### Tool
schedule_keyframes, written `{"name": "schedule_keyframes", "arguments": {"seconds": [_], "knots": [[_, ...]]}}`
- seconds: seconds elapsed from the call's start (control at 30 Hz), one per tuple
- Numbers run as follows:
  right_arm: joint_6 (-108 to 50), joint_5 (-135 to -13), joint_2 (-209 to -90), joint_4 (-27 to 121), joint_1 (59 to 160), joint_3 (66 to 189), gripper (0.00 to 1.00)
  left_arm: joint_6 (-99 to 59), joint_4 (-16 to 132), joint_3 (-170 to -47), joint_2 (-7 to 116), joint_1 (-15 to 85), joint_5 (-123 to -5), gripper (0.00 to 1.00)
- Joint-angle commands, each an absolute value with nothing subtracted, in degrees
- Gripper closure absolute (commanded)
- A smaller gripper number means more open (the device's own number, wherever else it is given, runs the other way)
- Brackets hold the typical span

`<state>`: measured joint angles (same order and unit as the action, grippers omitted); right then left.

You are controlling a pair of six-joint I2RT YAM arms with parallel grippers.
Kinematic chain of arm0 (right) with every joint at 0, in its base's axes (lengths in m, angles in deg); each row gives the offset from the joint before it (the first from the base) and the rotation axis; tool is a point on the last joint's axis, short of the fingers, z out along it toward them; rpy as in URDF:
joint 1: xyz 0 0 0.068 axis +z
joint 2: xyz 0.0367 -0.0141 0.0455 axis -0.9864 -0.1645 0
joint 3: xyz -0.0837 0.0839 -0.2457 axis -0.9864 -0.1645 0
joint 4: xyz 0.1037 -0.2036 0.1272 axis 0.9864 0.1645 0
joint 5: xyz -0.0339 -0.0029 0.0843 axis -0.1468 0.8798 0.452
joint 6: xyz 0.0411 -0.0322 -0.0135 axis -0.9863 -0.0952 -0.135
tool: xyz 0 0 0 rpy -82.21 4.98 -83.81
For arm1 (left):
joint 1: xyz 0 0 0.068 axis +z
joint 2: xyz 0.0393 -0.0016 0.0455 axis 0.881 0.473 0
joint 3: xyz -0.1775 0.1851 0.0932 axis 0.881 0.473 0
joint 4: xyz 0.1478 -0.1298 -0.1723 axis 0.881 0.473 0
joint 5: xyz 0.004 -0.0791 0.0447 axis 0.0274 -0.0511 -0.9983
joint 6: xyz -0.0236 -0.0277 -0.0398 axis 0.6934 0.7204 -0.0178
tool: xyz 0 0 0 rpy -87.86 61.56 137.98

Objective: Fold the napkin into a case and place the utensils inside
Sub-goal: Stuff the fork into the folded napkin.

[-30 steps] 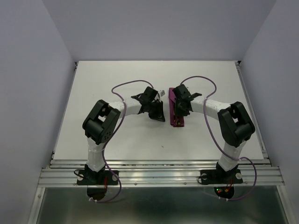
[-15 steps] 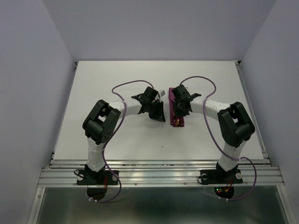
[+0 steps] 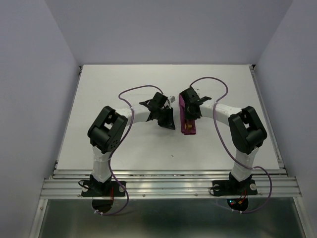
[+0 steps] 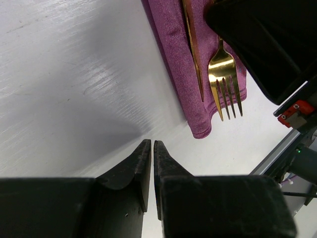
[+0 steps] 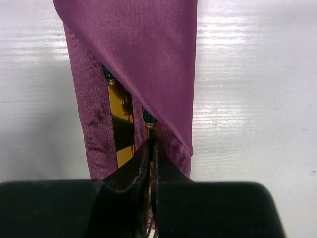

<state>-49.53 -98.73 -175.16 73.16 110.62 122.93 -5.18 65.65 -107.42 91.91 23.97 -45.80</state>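
Magenta-purple folded cloth case point(image 5: 148, 59) holds slender gold-ended utensils point(image 4: 225, 74); right gripper point(image 5: 150, 143) closed over them, left gripper point(image 4: 152, 143) nearly closed, empty

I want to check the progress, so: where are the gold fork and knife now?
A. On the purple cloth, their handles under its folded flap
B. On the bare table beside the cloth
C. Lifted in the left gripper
A: the fork and knife lie on the napkin, and in the right wrist view its flap covers their handles.
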Motion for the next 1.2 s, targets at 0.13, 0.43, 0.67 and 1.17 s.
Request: {"name": "schedule_keyframes", "arguments": {"seconds": [0.13,0.43,0.67,1.17], "knots": [[-47.43,-102.48,-177.71,71.31,110.50,127.89,0.99,-6.54,66.59,-107.72,90.34,23.80,-45.57,0.82],[-48.39,-101.34,-177.10,71.23,110.50,127.10,0.74,-6.80,66.85,-107.72,90.60,23.80,-45.48,0.82],[-49.45,-99.40,-174.55,71.05,110.50,123.94,0.75,-6.80,66.85,-107.90,90.95,23.71,-45.30,0.82],[-48.75,-101.24,-174.90,70.26,110.50,124.11,0.95,-6.63,66.85,-107.98,91.04,23.71,-45.22,0.82]]}}
